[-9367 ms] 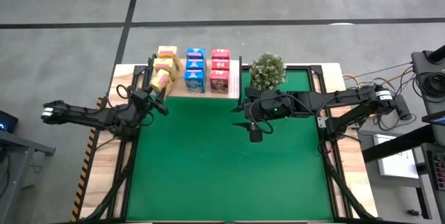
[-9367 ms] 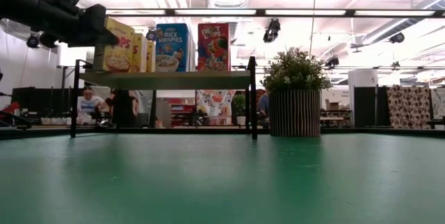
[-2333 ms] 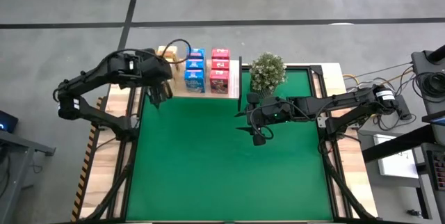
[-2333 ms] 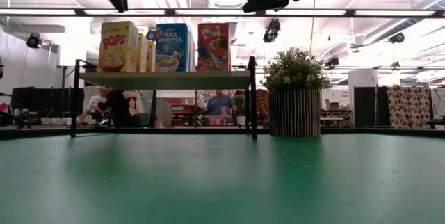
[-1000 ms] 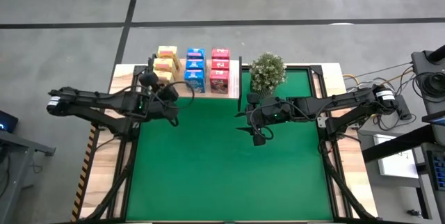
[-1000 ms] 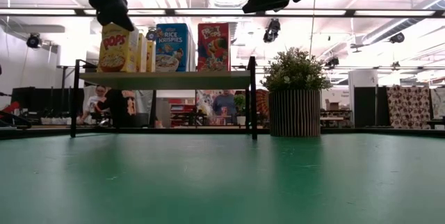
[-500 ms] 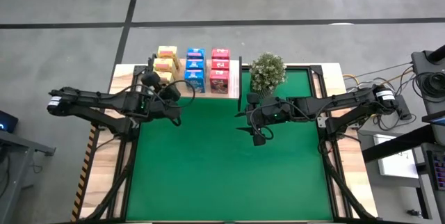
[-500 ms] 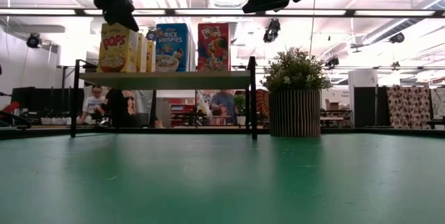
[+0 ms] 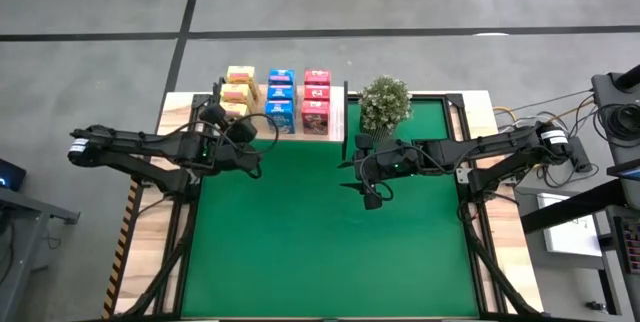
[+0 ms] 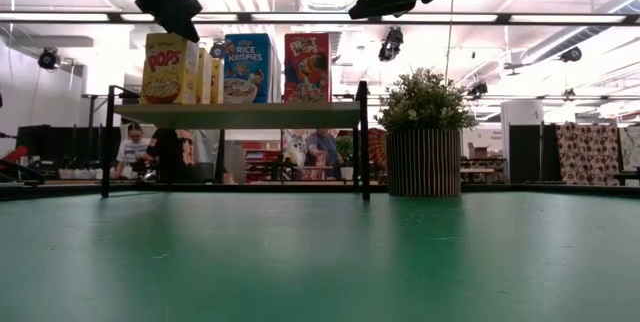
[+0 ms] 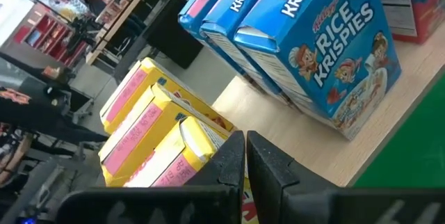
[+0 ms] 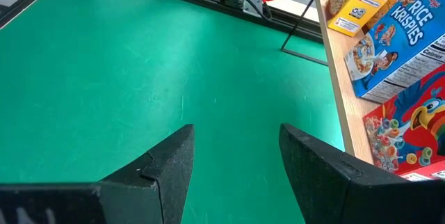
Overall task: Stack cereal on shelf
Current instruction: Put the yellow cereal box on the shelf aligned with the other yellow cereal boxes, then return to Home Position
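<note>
Showing from the high view: left end effector (image 9: 248, 158) is still at the shelf (image 9: 340, 112) front beside the yellow boxes; all nine cereal boxes (image 9: 280, 101) stand on the shelf.
Left wrist view: fingers (image 11: 229, 161) together, empty, facing yellow boxes (image 11: 149, 144).
Right wrist view: right end effector (image 12: 236, 158) apart, empty, hovering over the green mat (image 12: 139, 64).
Meaning: stacking looks finished.

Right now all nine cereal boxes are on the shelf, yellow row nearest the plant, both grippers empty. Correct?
One thing is off. The pink-red boxes stand nearest the plant; the yellow boxes are at the far end, as the high view shows. The rest holds: all nine cereal boxes sit on the shelf, and the left gripper and right gripper hold nothing.
</note>
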`<state>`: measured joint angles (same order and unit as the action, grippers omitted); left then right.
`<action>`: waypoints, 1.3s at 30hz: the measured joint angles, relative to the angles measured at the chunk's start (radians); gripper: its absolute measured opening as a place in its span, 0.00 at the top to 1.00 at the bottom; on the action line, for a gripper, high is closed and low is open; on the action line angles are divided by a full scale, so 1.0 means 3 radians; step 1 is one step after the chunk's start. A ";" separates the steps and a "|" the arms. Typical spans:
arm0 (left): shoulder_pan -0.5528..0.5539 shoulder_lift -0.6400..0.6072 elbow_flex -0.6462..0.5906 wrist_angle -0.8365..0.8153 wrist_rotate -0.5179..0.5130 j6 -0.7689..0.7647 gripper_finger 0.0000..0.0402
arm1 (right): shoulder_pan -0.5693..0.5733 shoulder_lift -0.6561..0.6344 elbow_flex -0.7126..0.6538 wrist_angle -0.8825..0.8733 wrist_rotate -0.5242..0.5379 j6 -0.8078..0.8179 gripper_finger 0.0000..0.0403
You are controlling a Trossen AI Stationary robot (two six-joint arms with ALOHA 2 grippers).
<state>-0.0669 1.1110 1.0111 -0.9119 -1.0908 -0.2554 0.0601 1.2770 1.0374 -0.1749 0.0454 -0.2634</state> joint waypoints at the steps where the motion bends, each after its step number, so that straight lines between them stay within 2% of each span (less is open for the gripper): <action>1: 0.0000 0.0000 0.0000 0.0000 0.0000 -0.0020 1.00 | 0.0000 0.0000 0.0000 0.0000 0.0000 -0.0001 0.50; 13: 0.0002 0.0000 0.0000 0.0000 -0.0126 -0.0508 1.00 | 0.0001 0.0000 0.0000 -0.0001 0.0000 -0.0005 0.50; 26: -0.0021 0.0000 0.0032 0.0104 -0.0222 -0.0453 1.00 | 0.0001 0.0000 0.0000 0.0002 -0.0001 -0.0006 0.50; 30: -0.0236 -0.0019 0.0303 0.0089 -0.0107 -0.0203 1.00 | 0.0001 0.0000 -0.0007 0.0099 0.0001 0.0054 0.50; 36: -0.0401 -0.0141 0.0912 -0.0336 0.0332 0.0106 1.00 | 0.0000 0.0005 -0.0019 0.0197 0.0001 0.0264 0.51; 39: -0.0414 -0.0267 0.0967 -0.0370 0.0362 0.0126 1.00 | 0.0000 0.0005 -0.0027 0.0259 0.0000 0.0431 0.54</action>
<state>-0.1911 1.0311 1.3011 -1.0229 -0.9822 -0.2175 0.0601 1.2785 1.0292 -0.0972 0.0452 -0.1343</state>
